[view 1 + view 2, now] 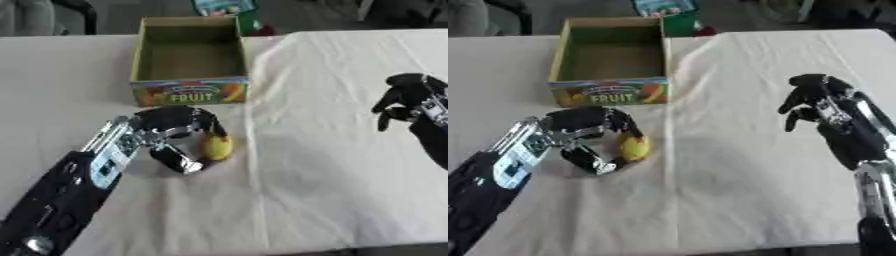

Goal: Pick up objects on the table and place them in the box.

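Note:
A small yellow fruit point(216, 146) lies on the white tablecloth just in front of the cardboard box point(140, 55). The box is open-topped, looks empty, and has "FRUIT" printed on its front. My left hand point(171, 122) comes in from the lower left, with its fingers over the fruit's top and its thumb point(179, 161) just short of the near-left side. The fruit still seems to rest on the cloth. My right hand point(815, 97) hovers over the right half of the table, fingers relaxed and drooping, holding nothing.
An open green container with things in it sits beyond the box, behind the table. A fold in the cloth point(255, 165) runs from the box's right corner down to the near edge. Bare cloth lies between the two hands.

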